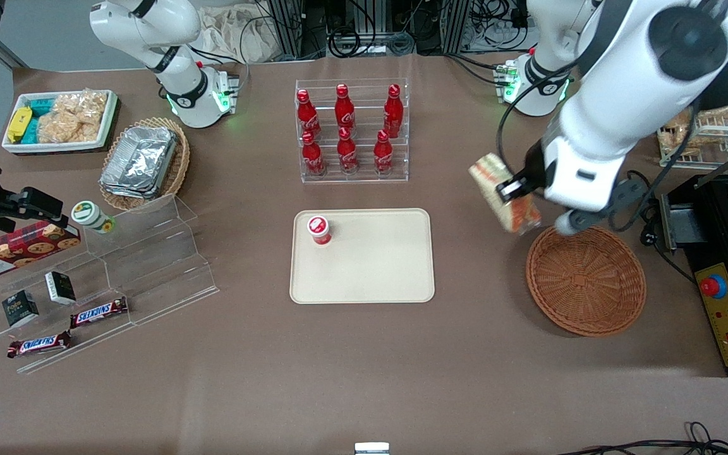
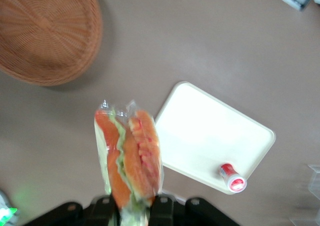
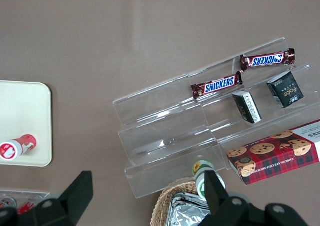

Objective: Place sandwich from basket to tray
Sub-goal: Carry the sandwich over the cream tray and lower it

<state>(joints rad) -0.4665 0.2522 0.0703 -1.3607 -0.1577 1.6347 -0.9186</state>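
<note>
My left gripper [image 1: 510,189] is shut on the wrapped sandwich [image 1: 498,191] and holds it in the air, between the basket and the tray and farther from the front camera than the basket. In the left wrist view the sandwich [image 2: 129,156] shows its red and green cut edge between the fingers [image 2: 161,208]. The reddish-brown wicker basket [image 1: 585,279] stands with nothing in it toward the working arm's end; it also shows in the left wrist view [image 2: 45,31]. The beige tray [image 1: 364,278] lies mid-table and shows in the left wrist view [image 2: 210,136].
A small red-capped cup [image 1: 319,229] stands on the tray. A clear rack of red bottles [image 1: 351,129] stands farther from the camera than the tray. A black appliance [image 1: 727,265] is at the working arm's table end. Acrylic shelves with snacks [image 1: 86,278] lie toward the parked arm's end.
</note>
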